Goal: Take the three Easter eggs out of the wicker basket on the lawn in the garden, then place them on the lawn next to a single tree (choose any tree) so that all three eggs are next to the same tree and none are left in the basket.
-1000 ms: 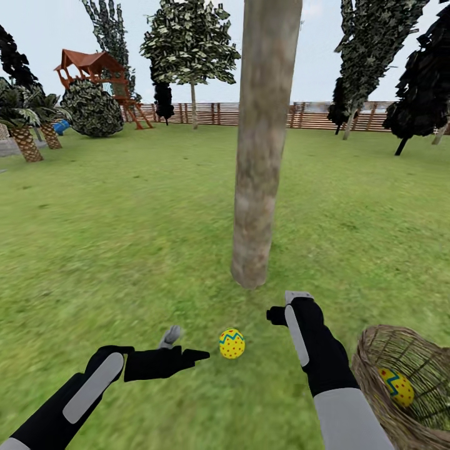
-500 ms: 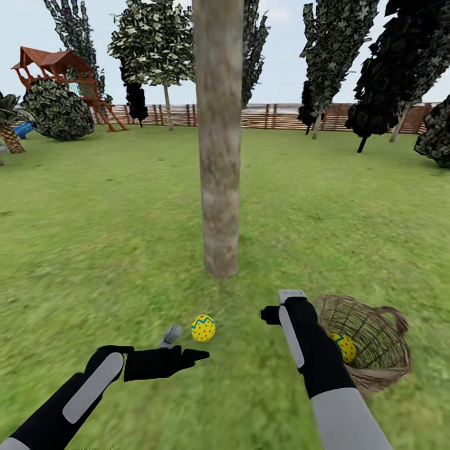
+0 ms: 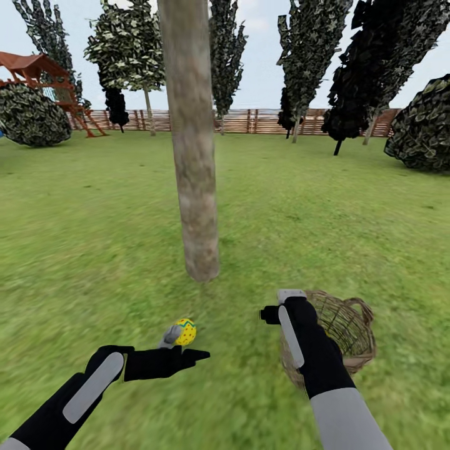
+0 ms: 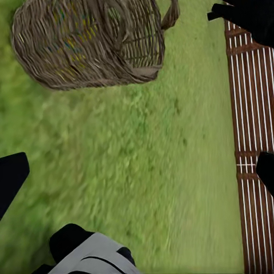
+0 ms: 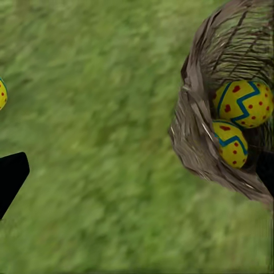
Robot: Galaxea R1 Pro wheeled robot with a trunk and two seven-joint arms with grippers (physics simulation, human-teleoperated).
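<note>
One Easter egg (image 3: 185,331), yellow with blue zigzags, lies on the lawn (image 3: 94,237) a short way in front of the tree (image 3: 195,187). My left gripper (image 3: 185,346) is open and empty just in front of that egg. The wicker basket (image 3: 350,325) stands on the grass to the right, partly hidden behind my right arm. My right gripper (image 3: 280,304) is open beside the basket's left rim. In the right wrist view the basket (image 5: 197,131) holds two Easter eggs (image 5: 246,103) (image 5: 231,144). The left wrist view shows the basket (image 4: 85,48) from the side.
A brown slat fence (image 3: 250,120) closes the garden at the back, with dark cypresses (image 3: 312,56) before it. A round shrub (image 3: 425,125) stands far right. A wooden playset (image 3: 37,75) and another shrub (image 3: 31,115) are far left. Open grass lies all around.
The whole view has swung to the right, so the tree, egg and basket slid left in the picture. Both arms keep the same pose, and the basket now sits right behind my right arm.
</note>
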